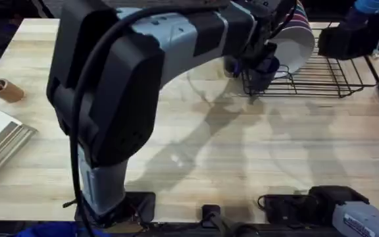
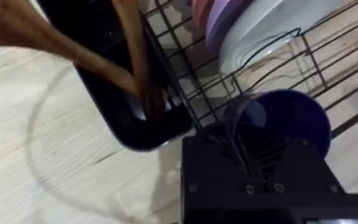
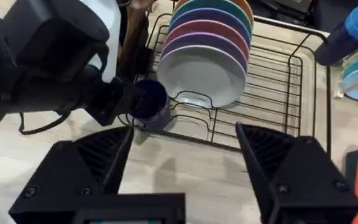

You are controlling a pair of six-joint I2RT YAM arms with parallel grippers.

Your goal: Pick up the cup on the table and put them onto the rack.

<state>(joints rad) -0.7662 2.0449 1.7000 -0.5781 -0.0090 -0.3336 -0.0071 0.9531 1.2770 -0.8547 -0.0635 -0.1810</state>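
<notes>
A: Overhead view, item one?
B: Left arm, rising large and dark from the near left base, stretched far and to the right across the table. Its left gripper sits at the near left corner of the rack, closed on the cup. The cup is at the rack's edge, just beside the white plate.

A: Right arm?
B: Raised at the far right, well away from its base.

A: Left wrist view?
B: The navy cup, mouth towards the camera, gripped between the black fingers over the rack wires. Beside it: white plate, a black utensil holder with wooden utensils.

A: Right wrist view?
B: Right gripper, fingers spread wide, nothing between them, hovering over the table short of the rack. Beyond it, the left gripper clasps the cup at the rack's near left corner, touching or just above the wire; cannot tell which.
</notes>
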